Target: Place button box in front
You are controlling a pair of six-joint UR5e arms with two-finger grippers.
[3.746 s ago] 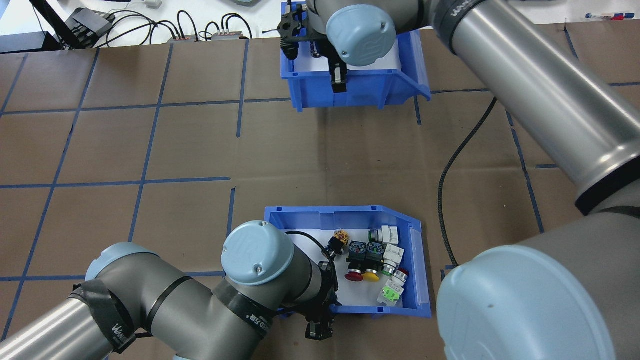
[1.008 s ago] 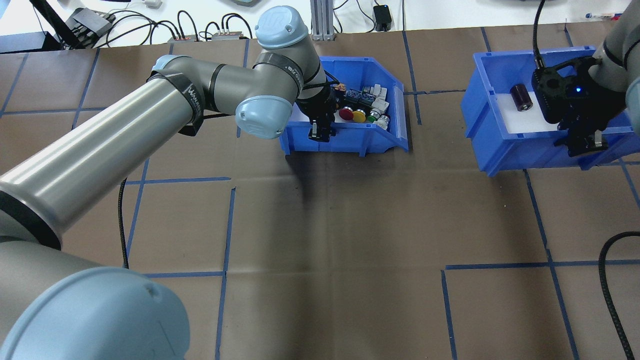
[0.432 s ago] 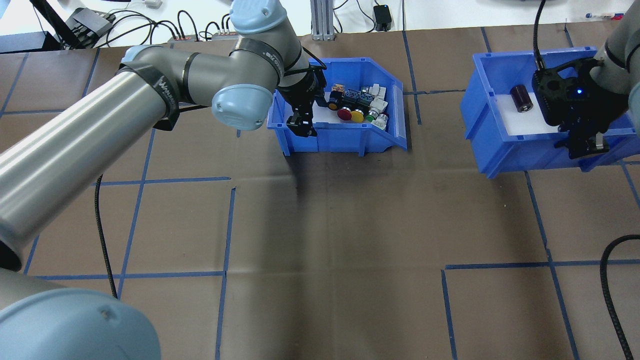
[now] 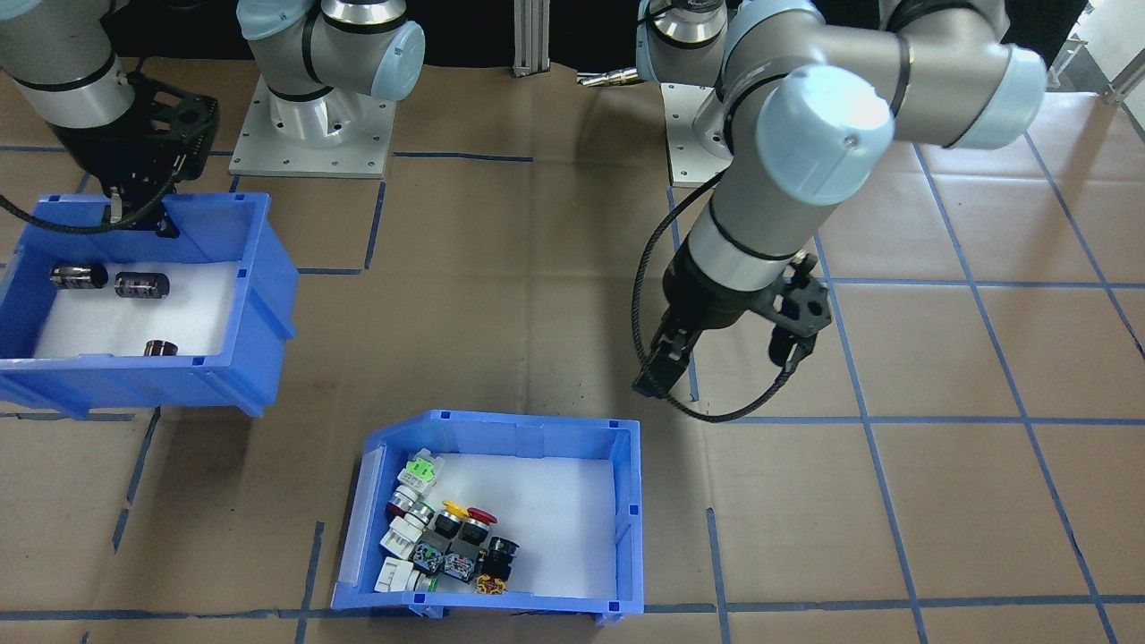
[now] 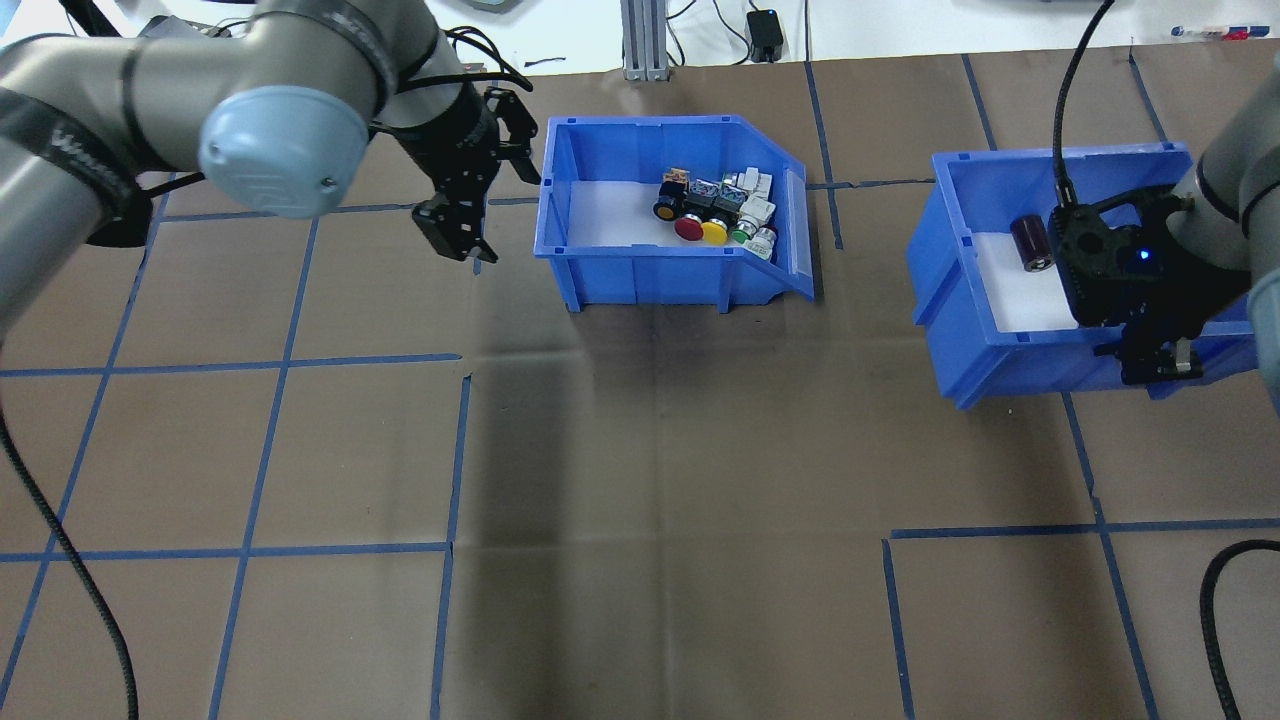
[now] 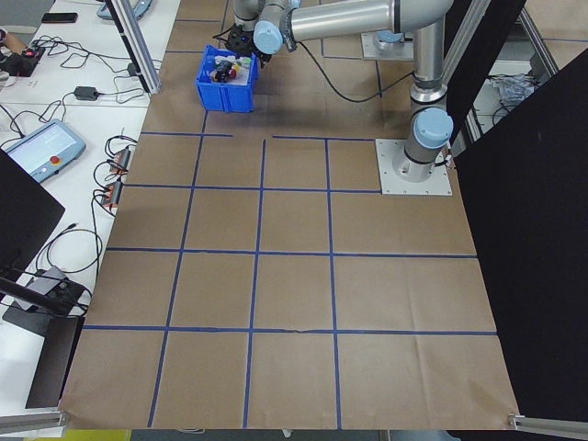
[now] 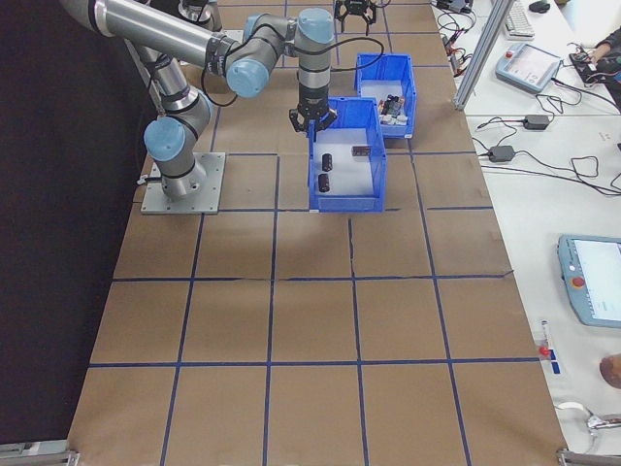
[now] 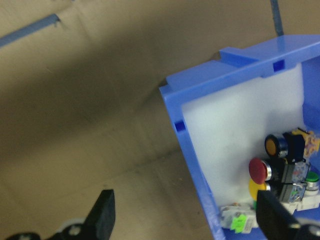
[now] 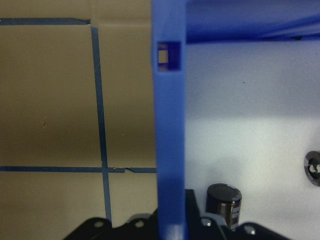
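**Left gripper free beside the button box, right gripper clamped on the other bin**

Our left gripper [image 5: 462, 215] hangs with its jaws spread and nothing between them, just beside the button box [image 5: 640, 280] but apart from it. Our left wrist view shows both fingertips [image 8: 102, 215] wide of each other, the left one over brown paper and the right one in front of the box's contents, with the box's corner and its red, yellow and green buttons [image 8: 257, 170] cut off at the frame's edge. The button box stands at the table's far edge from our base, its sloped side towards our right. The front-facing view shows the whole cluster of switches [image 4: 443, 541]; overhead it is small and crowded.

Our right gripper [image 5: 1150, 360] pinches the wall of the second blue bin [image 5: 990, 345]. Overhead, the gripper body hides all but one dark cylinder [image 5: 1030, 243]; the front-facing view shows three.
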